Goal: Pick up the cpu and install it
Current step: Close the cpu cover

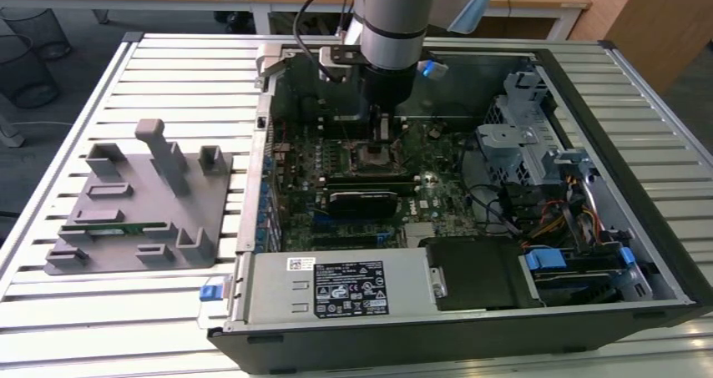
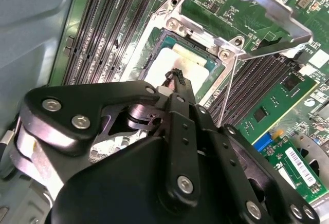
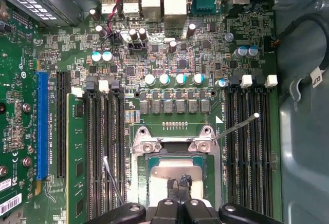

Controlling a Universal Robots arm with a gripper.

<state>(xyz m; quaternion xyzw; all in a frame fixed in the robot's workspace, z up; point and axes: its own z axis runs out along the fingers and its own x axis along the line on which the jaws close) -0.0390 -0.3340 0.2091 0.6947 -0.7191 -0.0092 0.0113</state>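
Exterior view first: the arm (image 1: 392, 19) is reaching straight down into an open PC case (image 1: 624, 169) that's lying on a slatted metal table (image 1: 145, 311). The gripper (image 1: 380, 136) is hanging right over the black-framed socket (image 1: 376, 154) in the middle of the green motherboard (image 1: 446, 186). A white-and-black printed label (image 1: 349, 288) is sitting on the grey power supply box, with a small barcode sticker (image 1: 300, 264) beside it. Off on the exterior view's left, a matte grey plastic fixture (image 1: 139, 203) with blocky posts is holding a narrow green stick (image 1: 112, 226).

Second wrist view: the cpu (image 2: 177, 59) is lying flat in the socket, shiny silver top facing up, thin green edge showing around it. The gripper's (image 2: 177, 75) black fingertips are pinched together just over the cpu's top. I'm not seeing anything clamped between them, and I can't tell whether they're touching it. The bare-metal load plate (image 2: 247, 3) is standing swung open past the socket, and a thin wire lever (image 2: 226, 98) is sticking up beside it. A barcode sticker (image 2: 298, 160) is showing on a green card.

First wrist view: same deal, cpu (image 3: 164, 175) seated in the socket with the drawn-together gripper (image 3: 179, 182) directly above its middle. Long black memory slots (image 3: 252, 147) are running along both sides, a blue slot (image 3: 42, 126) farther out, silver-topped capacitors (image 3: 172, 79) in a row beyond. A white tag (image 3: 316, 77) is hanging on a black cable.
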